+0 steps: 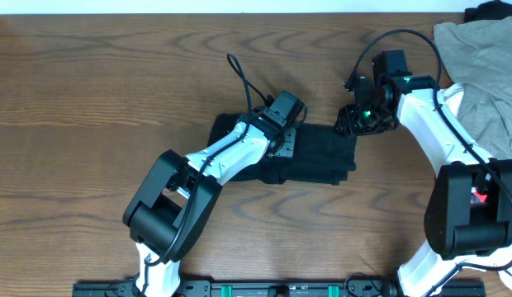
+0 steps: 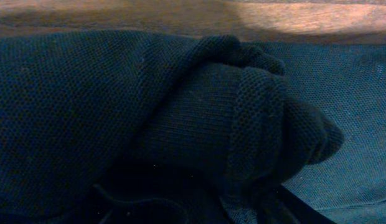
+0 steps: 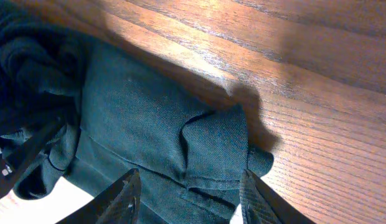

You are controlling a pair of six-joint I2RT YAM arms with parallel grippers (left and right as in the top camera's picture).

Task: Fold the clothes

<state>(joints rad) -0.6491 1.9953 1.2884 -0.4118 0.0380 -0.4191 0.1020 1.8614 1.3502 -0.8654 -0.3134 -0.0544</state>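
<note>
The clothes (image 1: 322,161) are one black garment, lying partly folded in the middle of the wooden table. My left gripper (image 1: 282,147) is pressed down onto its upper middle. The left wrist view shows bunched black fabric (image 2: 118,93) close up with a strip of bare wood across the top, and my fingers are lost in the dark folds. Over the garment's upper right corner my right gripper (image 1: 348,124) hangs open. In the right wrist view a raised fold and hem of the cloth (image 3: 205,143) lie between and below the two spread fingertips (image 3: 126,194).
A beige-khaki garment (image 1: 479,74) lies crumpled at the back right with a dark item (image 1: 487,10) beyond it. A small red mark (image 1: 479,194) shows on the right arm. Bare wood (image 1: 91,99) stretches to the left of the garment.
</note>
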